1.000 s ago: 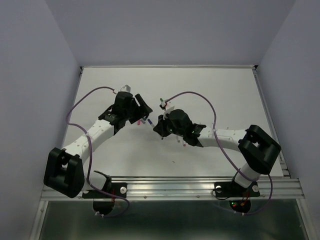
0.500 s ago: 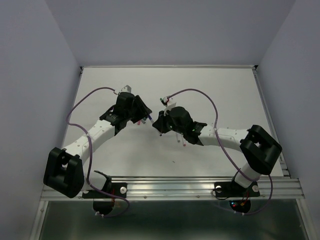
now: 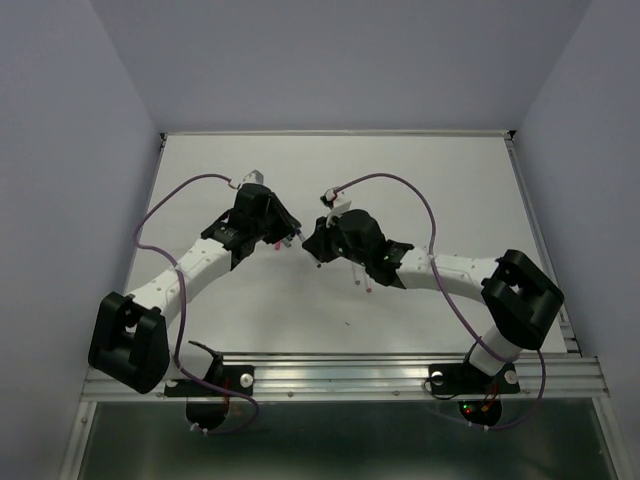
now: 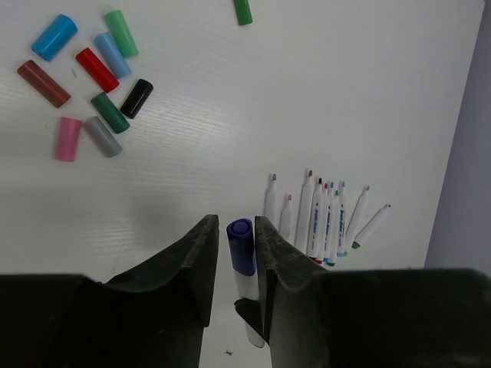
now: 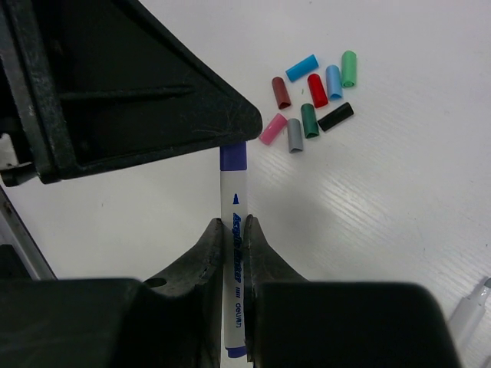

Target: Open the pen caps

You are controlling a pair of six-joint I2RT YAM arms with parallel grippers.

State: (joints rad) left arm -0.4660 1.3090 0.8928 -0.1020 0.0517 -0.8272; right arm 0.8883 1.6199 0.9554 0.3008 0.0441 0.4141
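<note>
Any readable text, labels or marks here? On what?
"Acrylic": blue print on the pen in the right claw, seemingly; rest of that line too blurred.
Loose pens: blue print, too small to read.
Caps: no text visible.

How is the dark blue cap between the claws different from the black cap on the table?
The dark blue cap is on its pen, held by the right claw; the black cap is loose, with no pen. The dark blue cap sits between the left claw's fingers; the black cap lies among other loose caps. Both are short stubby tubes.
</note>
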